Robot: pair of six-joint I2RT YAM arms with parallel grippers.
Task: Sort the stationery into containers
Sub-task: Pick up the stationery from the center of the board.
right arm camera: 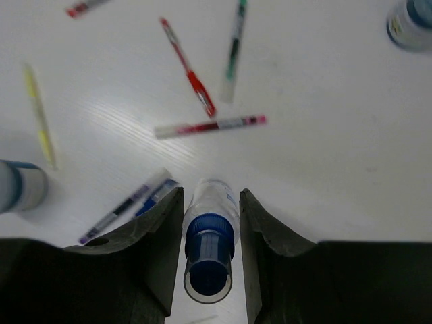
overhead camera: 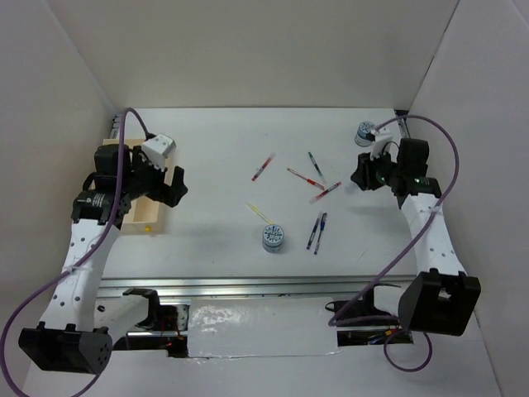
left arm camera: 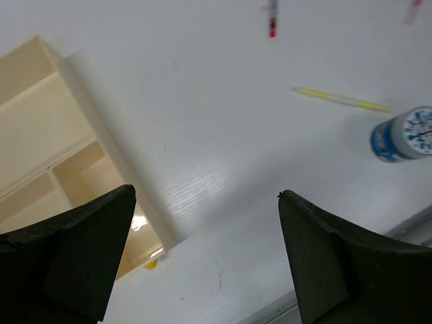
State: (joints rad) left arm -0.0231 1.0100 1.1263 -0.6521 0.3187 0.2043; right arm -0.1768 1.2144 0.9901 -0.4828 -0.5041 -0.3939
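The light-wood tray (overhead camera: pixel 151 217) lies at the left edge of the surface (overhead camera: pixel 223 248), largely under the left arm. In the left wrist view its compartments (left arm camera: pixel 40 121) show bare wood. A small yellow spot (left arm camera: pixel 150 264) sits at the tray's near corner, too small to identify. The left claw (left arm camera: pixel 206 196) hangs over the tray's right wall, released, its fingers spread wide with nothing between them. The right claw (right arm camera: pixel 210 192) is clenched on the clear bottle (right arm camera: pixel 210 233) over the right part of the surface, well apart from the tray. The bottle lies lengthwise between the fingers with its long axis running along them. Its blue-capped end is back toward the wrist and its clear end points out past the fingertips toward the pens. Whether it touches the surface cannot be told. Just beyond the fingertips lie two dark blue pens (right arm camera: pixel 128 204) side by side, slanting away to the left. Farther out a red-and-clear pen (right arm camera: pixel 209 126) lies crosswise, and beyond it a red pen (right arm camera: pixel 187 66) and a dark pen (right arm camera: pixel 234 50) point roughly away from the claw. The yellow pen (right arm camera: pixel 39 115) lies off to the left, near one patterned roll (right arm camera: pixel 17 185). A second roll (right arm camera: pixel 412 23) stands at the far right.
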